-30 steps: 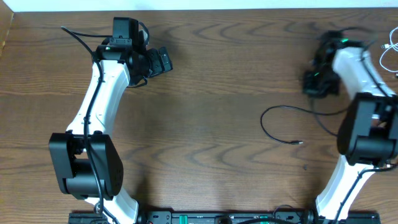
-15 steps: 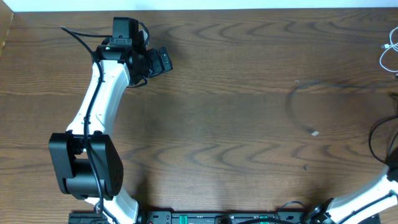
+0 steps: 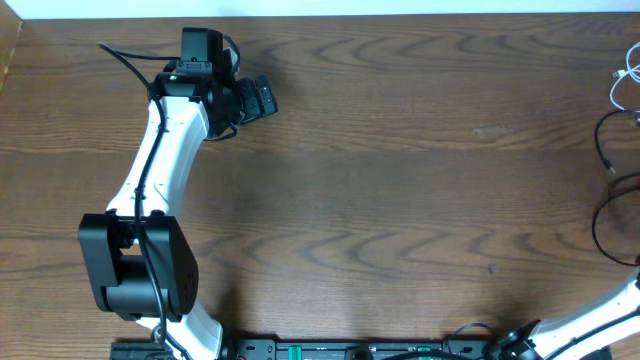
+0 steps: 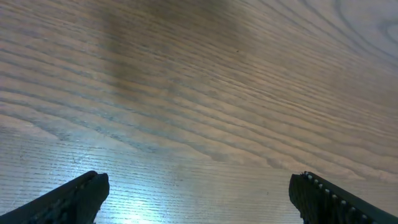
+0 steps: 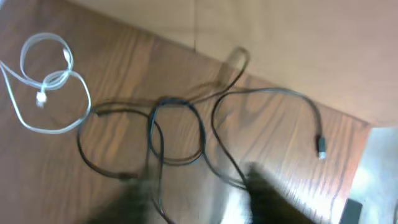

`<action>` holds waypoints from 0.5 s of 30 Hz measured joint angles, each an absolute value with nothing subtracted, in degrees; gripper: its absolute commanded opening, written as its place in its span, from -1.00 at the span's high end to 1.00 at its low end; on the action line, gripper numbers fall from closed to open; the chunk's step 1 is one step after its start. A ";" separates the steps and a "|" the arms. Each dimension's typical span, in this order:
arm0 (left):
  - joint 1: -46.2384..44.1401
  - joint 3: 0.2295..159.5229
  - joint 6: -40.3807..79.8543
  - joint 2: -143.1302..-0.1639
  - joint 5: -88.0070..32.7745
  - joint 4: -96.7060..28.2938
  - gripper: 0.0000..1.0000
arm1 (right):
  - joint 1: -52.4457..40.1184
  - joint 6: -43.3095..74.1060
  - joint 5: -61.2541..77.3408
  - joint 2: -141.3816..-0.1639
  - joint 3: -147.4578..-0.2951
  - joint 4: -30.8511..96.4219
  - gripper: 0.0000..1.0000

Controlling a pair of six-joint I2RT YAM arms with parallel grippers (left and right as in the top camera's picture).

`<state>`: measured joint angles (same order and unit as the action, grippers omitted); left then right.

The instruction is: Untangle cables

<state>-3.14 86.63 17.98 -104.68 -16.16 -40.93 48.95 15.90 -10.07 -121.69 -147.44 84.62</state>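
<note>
You had the left arm (image 3: 150, 180) reaching up the left side of the wooden table (image 3: 400, 150), with the left gripper (image 3: 265, 98) over the wood near the far edge. At the right edge, the black cables (image 3: 598, 135) lay in loose loops, touching the white cable (image 3: 613, 97) beyond them. Only a stretch of the right arm (image 3: 600, 310) showed, at the near right corner.

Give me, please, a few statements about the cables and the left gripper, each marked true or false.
1. The left gripper is open and holds nothing. True.
2. The white cable lies beneath the left gripper. False: it lies at the table's right edge, far from it.
3. The black cables form overlapping loops. True.
4. The black cables lie mid-table. False: they are at the right edge too.
</note>
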 measured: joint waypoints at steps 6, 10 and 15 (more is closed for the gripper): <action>-3.14 86.63 17.98 -104.68 -16.16 -40.93 -0.96 | 45.10 13.50 -8.51 -125.97 -146.45 86.98 -0.99; -3.14 86.63 17.98 -104.68 -16.16 -40.95 -0.96 | 41.95 10.09 -3.99 -125.95 -146.45 88.36 -0.99; -3.14 86.63 17.98 -104.68 -16.16 -40.95 -0.96 | 36.36 2.74 7.25 -125.82 -146.47 92.03 -0.98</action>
